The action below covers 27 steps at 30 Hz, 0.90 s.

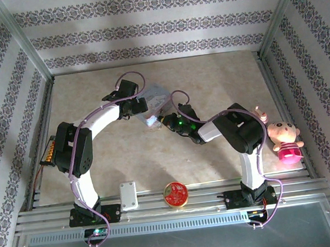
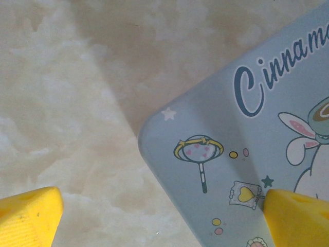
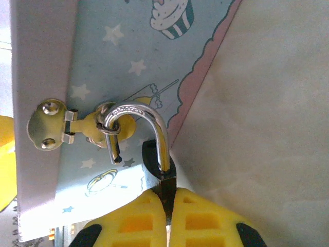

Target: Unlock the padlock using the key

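- Right tool is clamped together on the padlock, pinching its small dark body right at the fingertips.
- Just beyond, the thin shackle hooks the hasp ring, and its free end looks sprung out.
- Likely light, rigid, slick metal; grip the body's flat sides.
- Farther off, left tool stands apart astride the tin corner, over the counter.

The pale blue tin reads "Cinnamo", cut off.
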Each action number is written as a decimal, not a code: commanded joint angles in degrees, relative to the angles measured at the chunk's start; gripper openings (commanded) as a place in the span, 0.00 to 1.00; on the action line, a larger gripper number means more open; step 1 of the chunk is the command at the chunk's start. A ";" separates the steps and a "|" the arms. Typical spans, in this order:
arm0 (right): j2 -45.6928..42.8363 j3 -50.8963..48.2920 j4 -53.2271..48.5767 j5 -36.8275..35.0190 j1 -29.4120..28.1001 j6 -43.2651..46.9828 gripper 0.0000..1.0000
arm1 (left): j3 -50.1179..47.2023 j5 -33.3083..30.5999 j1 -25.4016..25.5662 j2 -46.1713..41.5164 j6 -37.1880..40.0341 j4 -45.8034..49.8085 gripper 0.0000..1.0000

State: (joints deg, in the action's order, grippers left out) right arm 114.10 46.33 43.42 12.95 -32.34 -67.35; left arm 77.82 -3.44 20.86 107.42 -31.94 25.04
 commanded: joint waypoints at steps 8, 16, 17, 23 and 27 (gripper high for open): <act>2.59 -0.05 6.68 -2.88 1.71 -5.92 0.00 | -2.32 -0.17 -0.80 -0.07 0.02 2.56 0.99; 2.48 0.07 7.28 -3.30 2.88 -7.09 0.00 | -3.02 -0.01 -0.76 -0.09 0.26 2.47 0.99; 2.49 0.24 7.29 -2.92 3.13 -7.17 0.00 | -3.03 0.01 -0.75 -0.10 0.34 2.39 0.99; 1.31 2.21 2.98 -0.21 5.05 -5.37 0.00 | -3.21 -0.53 -0.86 0.21 0.48 2.56 0.96; 0.19 1.76 1.32 -0.03 6.29 -4.41 0.00 | -3.18 -0.25 -1.01 0.49 0.48 2.52 0.93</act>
State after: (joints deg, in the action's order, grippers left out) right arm 115.74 47.68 47.22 14.85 -28.05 -73.10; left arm 76.66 -2.52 20.88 107.31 -32.14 22.26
